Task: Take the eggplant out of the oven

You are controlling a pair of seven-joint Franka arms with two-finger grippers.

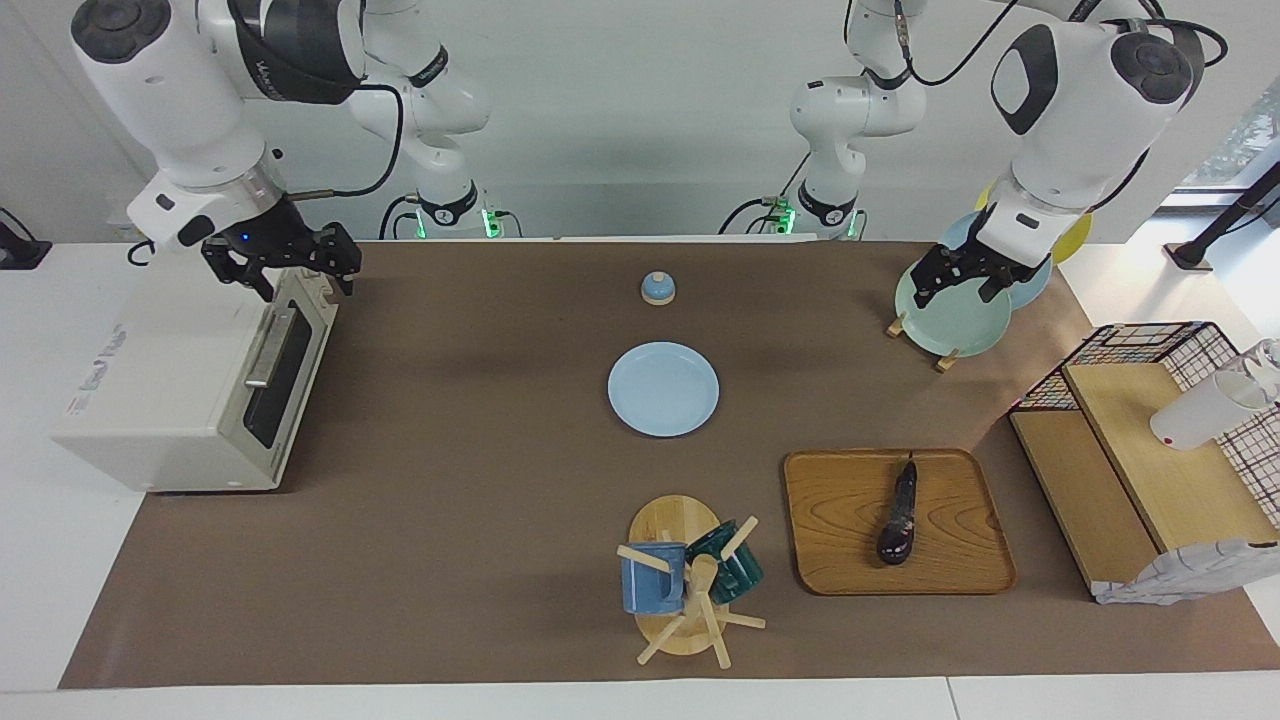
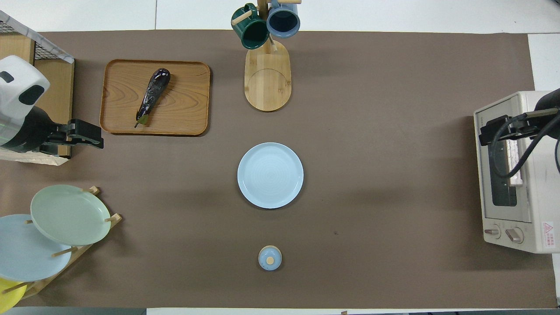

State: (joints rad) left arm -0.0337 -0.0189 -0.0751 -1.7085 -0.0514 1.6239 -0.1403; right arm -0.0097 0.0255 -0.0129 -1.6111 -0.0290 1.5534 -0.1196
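The dark purple eggplant (image 1: 899,520) (image 2: 152,94) lies on a wooden tray (image 1: 960,560) (image 2: 188,109) toward the left arm's end of the table, apart from both grippers. The cream-white oven (image 1: 170,400) (image 2: 533,175) stands at the right arm's end with its dark glass door shut. My right gripper (image 1: 300,285) (image 2: 496,131) is open and empty, over the oven's upper front edge by the silver handle (image 1: 266,350). My left gripper (image 1: 958,290) (image 2: 94,138) is open and empty, raised near the plate rack.
A light blue plate (image 1: 663,388) lies mid-table, with a small blue lid (image 1: 658,288) nearer the robots. A mug tree (image 1: 690,585) with two mugs stands beside the tray. A plate rack (image 1: 950,320) and a wooden wire shelf (image 1: 1150,450) are at the left arm's end.
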